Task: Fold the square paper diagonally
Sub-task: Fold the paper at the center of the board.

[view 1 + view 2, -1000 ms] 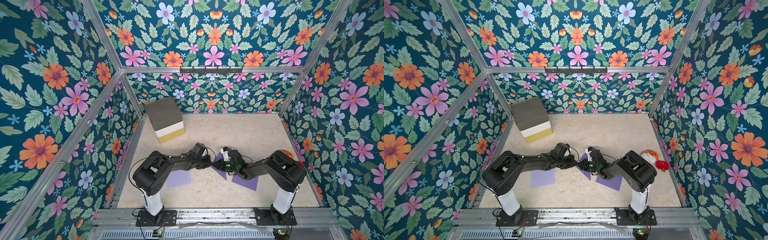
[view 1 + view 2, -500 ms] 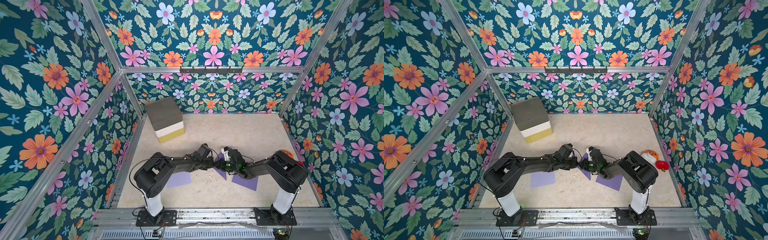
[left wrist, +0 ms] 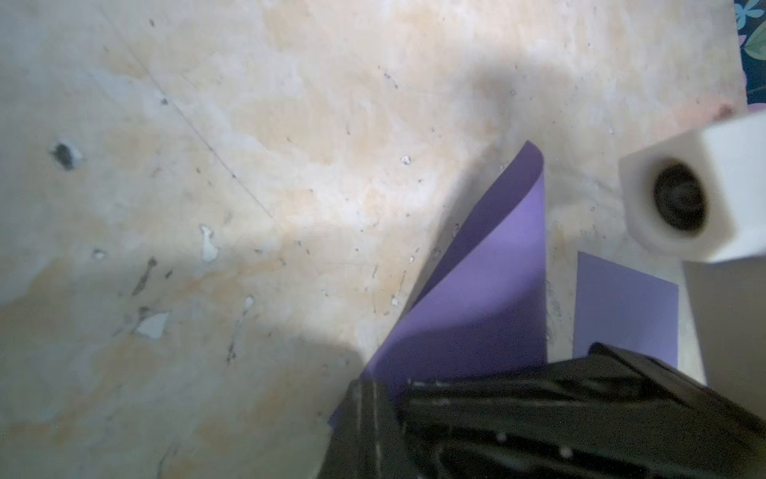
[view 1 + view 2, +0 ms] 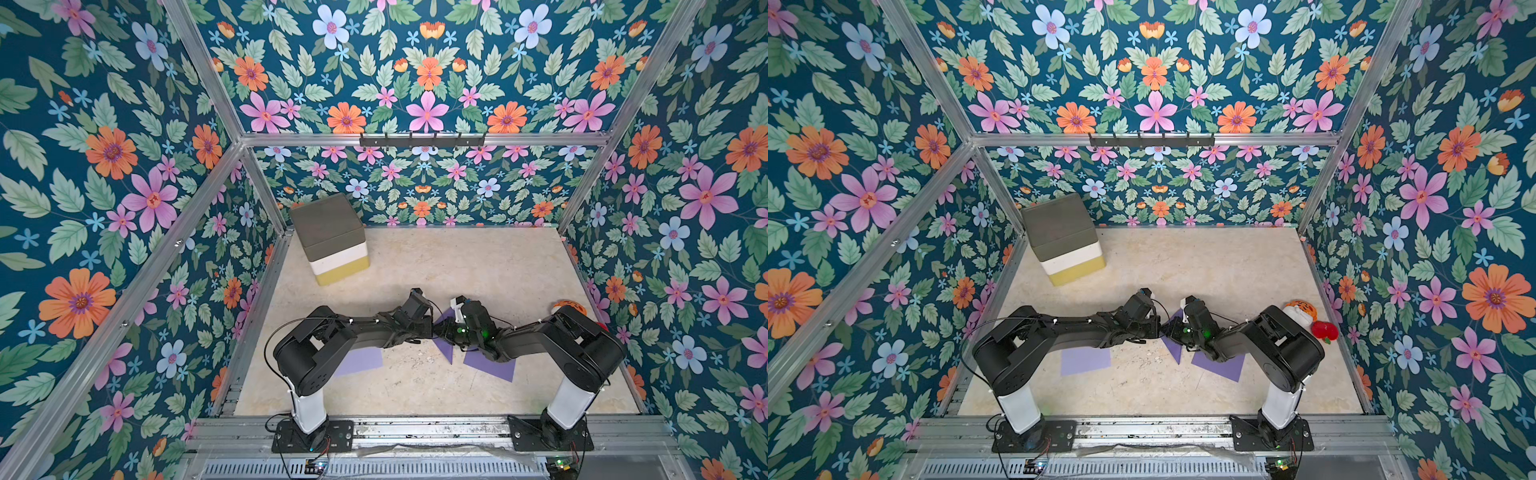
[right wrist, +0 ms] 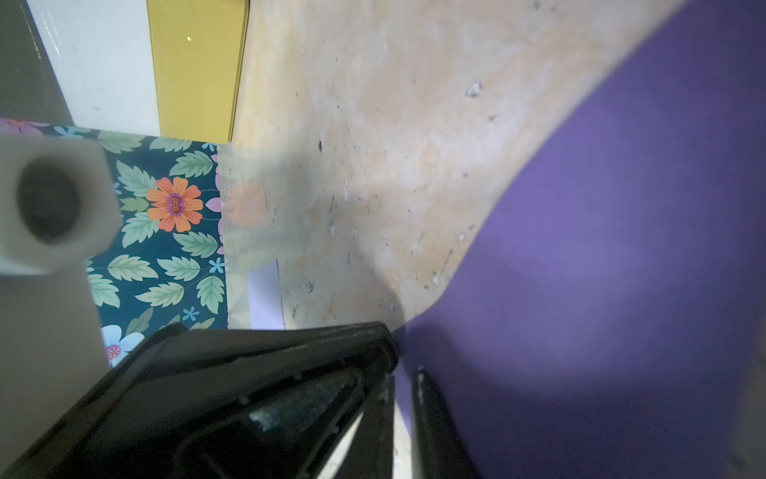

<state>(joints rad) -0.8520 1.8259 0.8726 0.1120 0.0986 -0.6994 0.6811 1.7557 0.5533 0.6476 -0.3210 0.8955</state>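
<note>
The square paper [image 4: 445,353] is dark purple and lies at the middle front of the table, partly bent up between the two arms. My left gripper [image 4: 433,331] is shut on one corner of it. In the left wrist view the sheet [image 3: 489,290] curls up and away from the left gripper [image 3: 389,385]. My right gripper [image 4: 452,332] meets it from the other side. In the right wrist view the paper [image 5: 601,269] bulges beside the right gripper [image 5: 404,373], whose jaws stand a narrow slit apart with pale table showing through.
Two lighter purple sheets lie flat, one under the left arm [image 4: 358,361] and one under the right arm [image 4: 490,366]. A grey, white and yellow box [image 4: 332,237] stands at the back left. A small orange and white toy [image 4: 1300,309] and a red one [image 4: 1325,330] sit by the right wall.
The left gripper has shifted a little to the right, closer to the right gripper, with the paper corner in it. The right jaws have parted slightly.
</note>
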